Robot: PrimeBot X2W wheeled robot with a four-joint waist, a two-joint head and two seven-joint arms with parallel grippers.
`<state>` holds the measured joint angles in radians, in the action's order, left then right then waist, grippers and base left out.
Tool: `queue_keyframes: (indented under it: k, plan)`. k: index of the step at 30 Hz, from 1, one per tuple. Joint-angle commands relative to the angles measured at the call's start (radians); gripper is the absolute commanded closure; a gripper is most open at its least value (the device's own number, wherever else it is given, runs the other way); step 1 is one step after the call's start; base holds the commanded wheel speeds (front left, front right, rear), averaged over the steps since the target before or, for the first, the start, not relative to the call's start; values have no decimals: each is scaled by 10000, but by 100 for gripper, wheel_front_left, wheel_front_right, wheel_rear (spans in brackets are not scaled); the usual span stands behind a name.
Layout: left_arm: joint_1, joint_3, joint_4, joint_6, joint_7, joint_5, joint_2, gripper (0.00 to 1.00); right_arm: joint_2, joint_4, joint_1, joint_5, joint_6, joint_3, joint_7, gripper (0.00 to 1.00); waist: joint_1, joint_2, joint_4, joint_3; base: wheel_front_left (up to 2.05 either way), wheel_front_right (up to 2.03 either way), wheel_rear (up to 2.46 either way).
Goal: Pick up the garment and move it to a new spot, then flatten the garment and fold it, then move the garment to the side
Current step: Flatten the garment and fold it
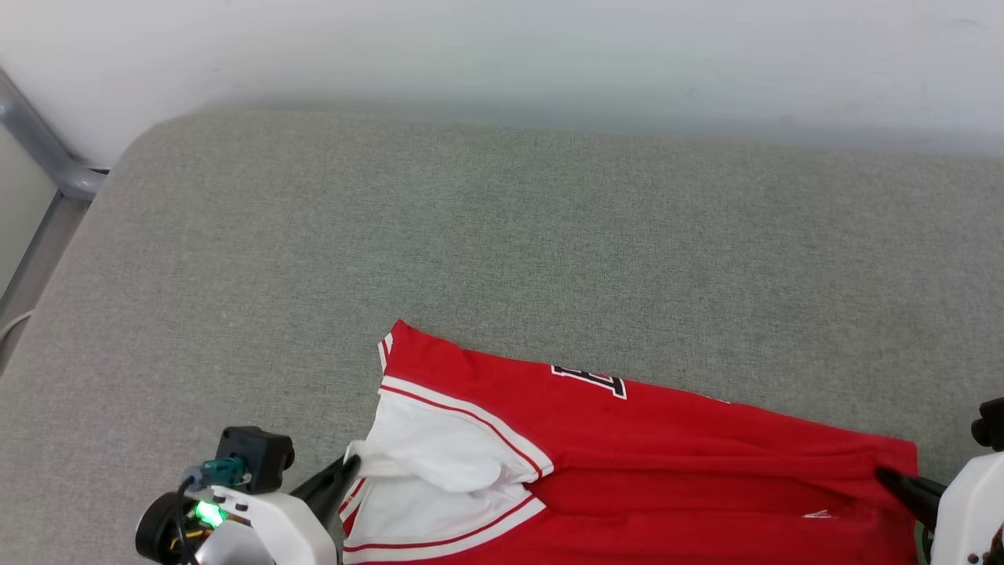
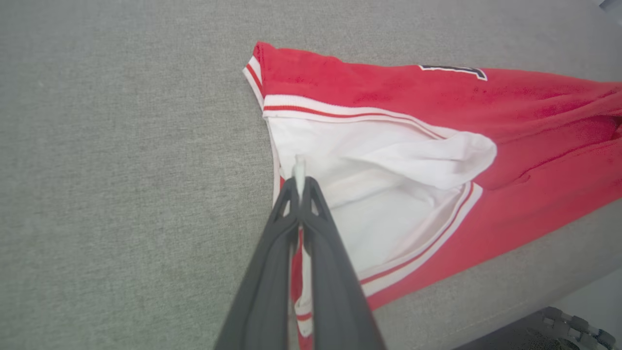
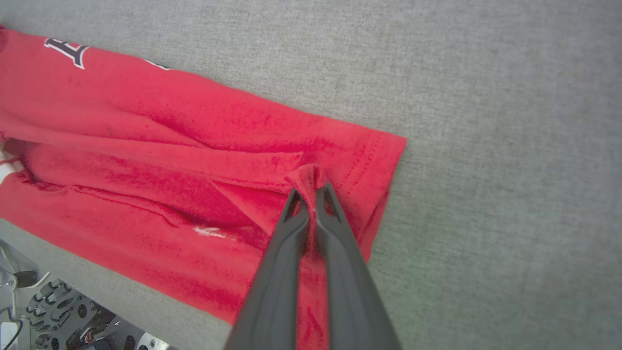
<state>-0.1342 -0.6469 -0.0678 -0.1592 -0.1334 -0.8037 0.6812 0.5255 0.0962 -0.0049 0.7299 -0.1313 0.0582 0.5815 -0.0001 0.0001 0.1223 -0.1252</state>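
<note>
The garment (image 1: 667, 447), a red jersey with white sleeves and striped trim, lies folded lengthwise along the near edge of the grey cushion, with part of a black print (image 1: 590, 380) showing. My left gripper (image 1: 351, 464) is shut on the white sleeve's edge (image 2: 299, 167) at the garment's left end. At the right end my right gripper (image 1: 885, 474) is shut on a pinch of red cloth (image 3: 308, 177) near the hem (image 3: 388, 170). Both pairs of dark fingers lie low over the cloth.
The grey fabric surface (image 1: 502, 235) stretches far beyond the garment to a white wall (image 1: 502, 47). A metal frame (image 1: 39, 141) stands at the far left. Parts of the robot's base (image 3: 58, 311) show below the cushion's near edge.
</note>
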Motion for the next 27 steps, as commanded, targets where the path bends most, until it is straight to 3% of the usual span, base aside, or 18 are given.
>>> queue_keyframes:
  k: [1, 13, 14, 15, 16, 17, 24, 27]
  plan:
    - [75, -54, 94, 21, 1, 49, -29, 100, 150, -76, 130, 19, 13, 67, 16, 100, 1, -1, -7, -27, 0, 0, 0]
    - [-90, -688, 1227, 298, -16, 370, -415, 100, 1432, -223, 32, -251, 13, 1627, -457, 100, 1, -1, -61, -177, 0, 0, 0]
    - [-123, -724, 1298, 310, -3, 396, -448, 91, 1537, -186, 14, -283, 13, 1805, -533, 98, 1, -1, -56, -177, 0, 0, 0]
    - [-142, -746, 1356, 324, 27, 442, -484, 78, 1618, -141, 3, -281, 13, 1973, -584, 61, 1, -1, -53, -172, 0, 0, 0]
    - [-150, -759, 1415, 333, 60, 465, -509, 20, 1691, -105, -21, -290, 13, 2133, -654, 0, 1, -1, -51, -154, 0, 0, 0]
    - [-155, -766, 1469, 329, 115, 479, -524, 0, 1766, -71, -64, -274, 13, 2271, -720, 0, 1, -1, -51, -130, 0, 0, 0]
    - [11, -616, 1625, 139, 631, 455, -727, 0, 2108, 30, -293, 76, 13, 2804, -904, 0, 1, -1, -111, 363, 0, 0, 0]
    - [79, -366, 1509, -76, 987, 389, -765, 0, 2023, -76, -369, 511, 11, 2571, -646, 0, 1, -1, -159, 611, 0, 0, 0]
